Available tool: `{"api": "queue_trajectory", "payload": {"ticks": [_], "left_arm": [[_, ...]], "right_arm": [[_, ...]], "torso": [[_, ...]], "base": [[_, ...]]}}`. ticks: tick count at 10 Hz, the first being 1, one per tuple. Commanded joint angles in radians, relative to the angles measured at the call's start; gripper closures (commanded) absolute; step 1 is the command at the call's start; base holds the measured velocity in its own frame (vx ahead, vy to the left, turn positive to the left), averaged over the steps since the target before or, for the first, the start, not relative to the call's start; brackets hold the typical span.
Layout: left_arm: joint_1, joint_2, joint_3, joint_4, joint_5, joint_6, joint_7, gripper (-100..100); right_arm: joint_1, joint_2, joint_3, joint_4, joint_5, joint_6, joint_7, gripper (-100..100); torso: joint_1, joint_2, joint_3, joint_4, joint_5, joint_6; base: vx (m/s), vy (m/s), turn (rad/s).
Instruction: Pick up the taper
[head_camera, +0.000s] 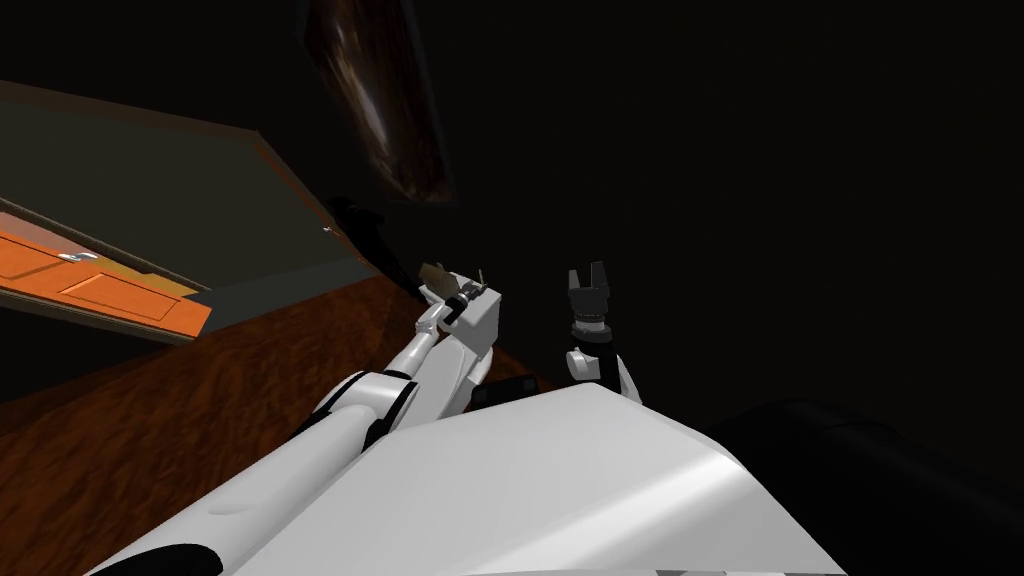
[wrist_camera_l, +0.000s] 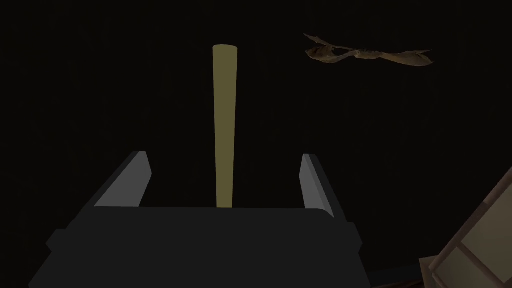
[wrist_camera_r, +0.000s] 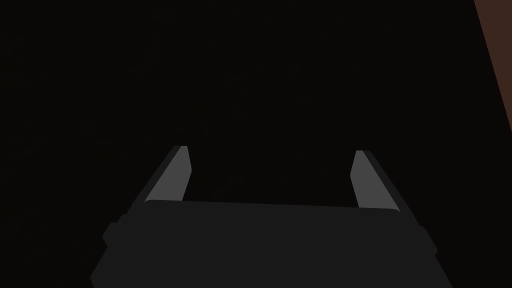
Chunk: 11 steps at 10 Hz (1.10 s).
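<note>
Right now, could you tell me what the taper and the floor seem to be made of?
The taper looks like matt, dull yellow wax, though its flat, even colour leaves that open. The floor looks like reddish-brown wood: streaky grain shows.

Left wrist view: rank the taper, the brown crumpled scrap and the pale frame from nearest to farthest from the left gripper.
1. Taper: between the left gripper's open fingers, touching neither.
2. Pale frame: beside the gripper's body, off to one side.
3. Brown crumpled scrap: beyond the taper's far end, on that same side. Ranks 2 and 3 are a close call.
</note>
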<state>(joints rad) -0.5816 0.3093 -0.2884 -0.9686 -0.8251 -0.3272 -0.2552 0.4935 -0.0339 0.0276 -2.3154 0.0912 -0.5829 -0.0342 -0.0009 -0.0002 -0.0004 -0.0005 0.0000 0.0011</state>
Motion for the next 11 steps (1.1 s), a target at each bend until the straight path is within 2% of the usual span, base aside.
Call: {"api": "queue_trajectory", "payload": {"ticks": [1, 10, 11], "left_arm": [[-0.015, 0.002, 0.016, 0.034, 0.011, -0.018, -0.021, -100], [-0.108, 0.031, 0.095, 0.219, 0.086, -0.097, -0.135, -100], [-0.108, 0.031, 0.095, 0.219, 0.086, -0.097, -0.135, -100]], "right_arm": [[0.0, 0.0, 0.0, 0.0, 0.0, 0.0, 0.0, 0], [0.0, 0.0, 0.0, 0.0, 0.0, 0.0, 0.0, 0], [0.0, 0.0, 0.0, 0.0, 0.0, 0.0, 0.0, 0]], "torso": [[0.0, 0.0, 0.0, 0.0, 0.0, 0.0], [0.0, 0.0, 0.0, 0.0, 0.0, 0.0], [0.0, 0.0, 0.0, 0.0, 0.0, 0.0]], "base": [[-0.015, 0.012, -0.089], [-0.018, 0.012, -0.134], [-0.014, 0.013, -0.065]]}}
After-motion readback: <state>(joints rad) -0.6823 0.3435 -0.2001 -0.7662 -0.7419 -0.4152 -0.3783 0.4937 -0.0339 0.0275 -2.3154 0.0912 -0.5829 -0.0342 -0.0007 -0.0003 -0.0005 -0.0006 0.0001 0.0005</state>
